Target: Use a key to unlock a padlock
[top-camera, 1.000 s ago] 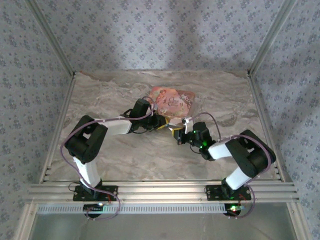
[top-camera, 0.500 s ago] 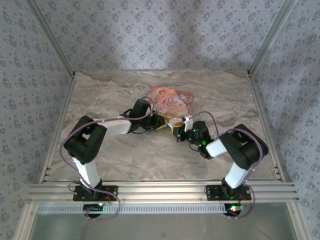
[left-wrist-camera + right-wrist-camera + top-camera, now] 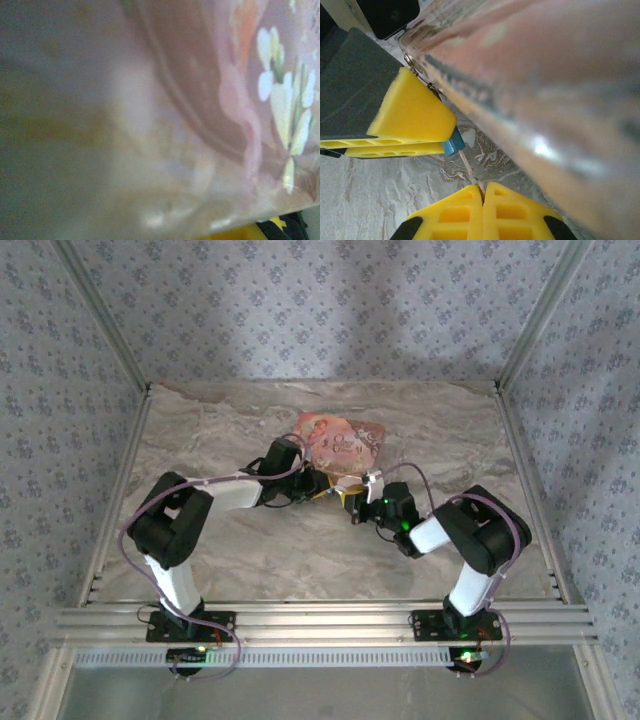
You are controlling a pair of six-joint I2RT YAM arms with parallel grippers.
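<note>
Over the last second the right arm's elbow has swung inward toward the middle of the top view, and the right gripper [image 3: 358, 502] has edged a little up the frame. The left arm has not visibly shifted. Both grippers meet at the centre of the table [image 3: 220, 430], just below the pink box [image 3: 340, 440], whose near edge touches or overhangs them.

In the right wrist view, the right gripper's yellow fingers [image 3: 455, 210] sit pressed together at the bottom of the frame. A thin pale metal strip rises from their seam to a small blue piece. By the look of it, the right gripper pinches the strip, but which part of the key it holds cannot be told. The blue piece lies against the tip of the left gripper's yellow fingers [image 3: 410, 115] at the left of the frame. Those fingers appear to clamp it. The padlock cannot be picked out with certainty in any view, and whether the blue piece is part of it or of the key cannot be told. The left wrist view gives a blur of the box's flower print [image 3: 280, 100].

The step in hand appears to be bringing key and lock together, and nothing shows the lock open yet. The next move probably calls for finding the keyhole and lining the blade up with it. After that comes a short straight push and a twist while the other arm holds the lock steady. The box crowds the work closely, so the motions likely need to stay small.
</note>
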